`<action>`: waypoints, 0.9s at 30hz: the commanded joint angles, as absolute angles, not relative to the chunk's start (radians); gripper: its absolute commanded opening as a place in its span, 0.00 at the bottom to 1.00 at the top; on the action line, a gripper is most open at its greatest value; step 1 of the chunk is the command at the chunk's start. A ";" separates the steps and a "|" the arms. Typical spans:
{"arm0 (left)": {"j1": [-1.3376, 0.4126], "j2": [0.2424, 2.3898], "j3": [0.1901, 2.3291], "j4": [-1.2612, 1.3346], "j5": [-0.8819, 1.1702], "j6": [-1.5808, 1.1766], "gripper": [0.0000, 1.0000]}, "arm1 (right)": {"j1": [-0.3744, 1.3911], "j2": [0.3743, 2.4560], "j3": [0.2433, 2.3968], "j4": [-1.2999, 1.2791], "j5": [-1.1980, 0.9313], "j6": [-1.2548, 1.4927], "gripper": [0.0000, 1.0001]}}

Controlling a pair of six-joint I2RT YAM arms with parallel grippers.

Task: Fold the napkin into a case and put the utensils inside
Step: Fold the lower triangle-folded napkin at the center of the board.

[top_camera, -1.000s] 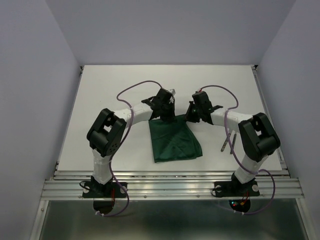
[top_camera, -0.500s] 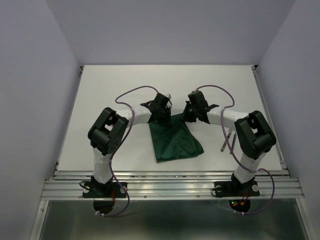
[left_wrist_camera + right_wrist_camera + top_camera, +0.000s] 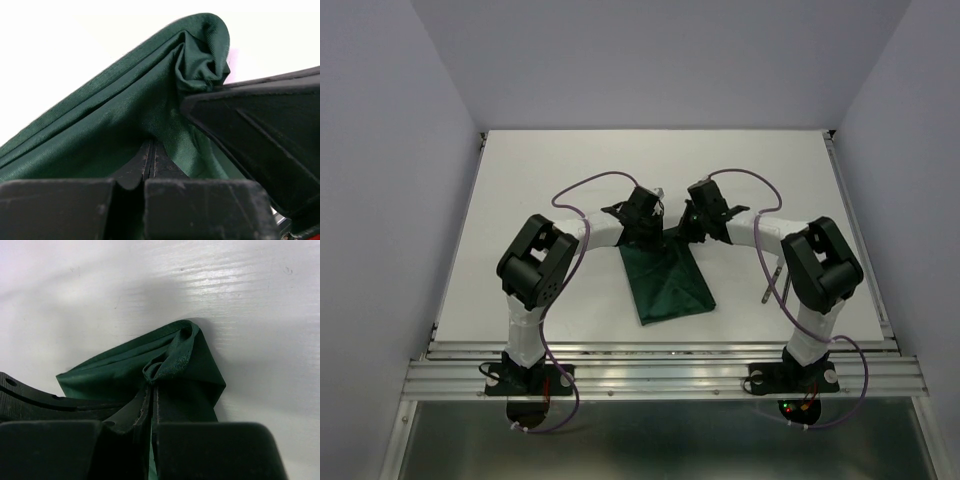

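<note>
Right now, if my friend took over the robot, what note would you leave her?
The left gripper is shut on the napkin's far edge.
The right gripper is shut on it too, close beside.
The napkin lies narrowed on the table.
The utensils lie right of it, partly behind the right arm.
Done: folding begun.
Left: finish the case, put the utensils inside.

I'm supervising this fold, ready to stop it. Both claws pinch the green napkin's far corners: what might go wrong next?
1. The left claw and right claw each pinch only a small bunched corner of the napkin, so it may slip free.
2. The claws sit close together and might collide.
3. The right arm's elbow hangs beside the utensils and might knock them.
</note>
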State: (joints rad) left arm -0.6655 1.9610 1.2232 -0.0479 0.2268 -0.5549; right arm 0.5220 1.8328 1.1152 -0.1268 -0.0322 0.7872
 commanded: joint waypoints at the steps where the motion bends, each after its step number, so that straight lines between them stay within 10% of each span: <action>1: -0.669 1.991 1.187 -0.083 0.209 -0.535 0.00 | 0.541 1.859 1.164 -0.120 -0.008 0.816 0.01; 27: -0.658 1.987 1.180 -0.080 0.204 -0.526 0.00 | 0.561 1.881 1.151 -0.091 -0.041 0.813 0.01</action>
